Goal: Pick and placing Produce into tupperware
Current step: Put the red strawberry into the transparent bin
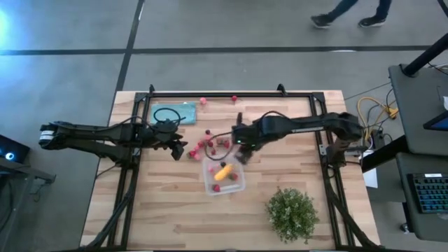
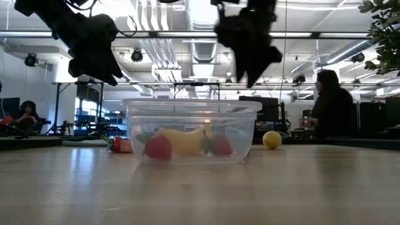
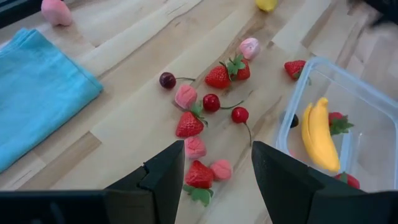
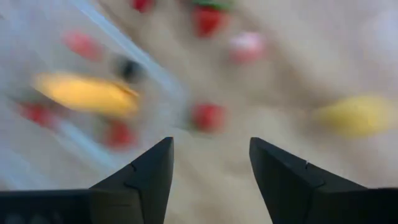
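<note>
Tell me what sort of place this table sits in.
Probably a robotics lab or open workshop: exposed ceiling ducts overhead, a person at workstations behind the table, a keyboard beside it, and a bare concrete floor around it.

The clear, square tupperware (image 3: 367, 112) sits upright and lidless on the tabletop, off to one side beyond the left fingers (image 3: 163, 177). It holds a yellow banana (image 3: 320, 134) and a few strawberries. Loose produce (image 3: 205, 106), namely strawberries, cherries and pink bits, lies scattered just ahead of the spread left fingers; one strawberry (image 3: 199, 175) shows between them.
</note>
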`<state>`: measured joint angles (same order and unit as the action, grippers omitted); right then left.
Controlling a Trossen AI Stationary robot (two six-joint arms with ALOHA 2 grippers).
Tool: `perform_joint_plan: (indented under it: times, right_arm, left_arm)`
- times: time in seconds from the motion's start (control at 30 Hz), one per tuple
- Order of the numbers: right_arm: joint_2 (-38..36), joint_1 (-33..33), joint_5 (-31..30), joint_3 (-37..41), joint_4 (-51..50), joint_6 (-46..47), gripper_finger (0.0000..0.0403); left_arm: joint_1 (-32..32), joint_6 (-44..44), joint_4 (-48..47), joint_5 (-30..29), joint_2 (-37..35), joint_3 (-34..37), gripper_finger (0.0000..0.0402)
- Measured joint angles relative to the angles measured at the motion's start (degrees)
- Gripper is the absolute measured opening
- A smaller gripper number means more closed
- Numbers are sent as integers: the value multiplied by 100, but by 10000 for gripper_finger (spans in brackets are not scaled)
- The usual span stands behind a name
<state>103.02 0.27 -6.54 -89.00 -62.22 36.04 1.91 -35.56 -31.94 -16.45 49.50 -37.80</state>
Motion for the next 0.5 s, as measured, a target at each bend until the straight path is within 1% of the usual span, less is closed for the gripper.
perform_joint_plan:
  times: [0.07,0.1,0.17,0.23,0.3,0.4,0.5]
  right_arm:
    - [-224,90,-557,238,-354,-1072,207]
    - [-329,127,-639,405,-306,-1596,207]
    - [-516,166,-433,744,138,-2468,207]
    - [-637,171,-187,1114,627,-3080,207]
    - [-643,171,-120,1493,1170,-3364,207]
    - [-556,168,-102,1971,1897,-3458,208]
    - [-506,174,-99,2335,2402,-3698,208]
  left_arm:
    - [0,94,-1,2,0,0,173]
    - [-2,154,4,4,0,0,173]
    - [-2,180,6,11,0,0,173]
    - [-2,185,8,12,0,0,173]
    - [-2,185,15,13,0,5,173]
    - [-2,185,14,13,0,11,173]
    - [-2,188,13,13,0,21,173]
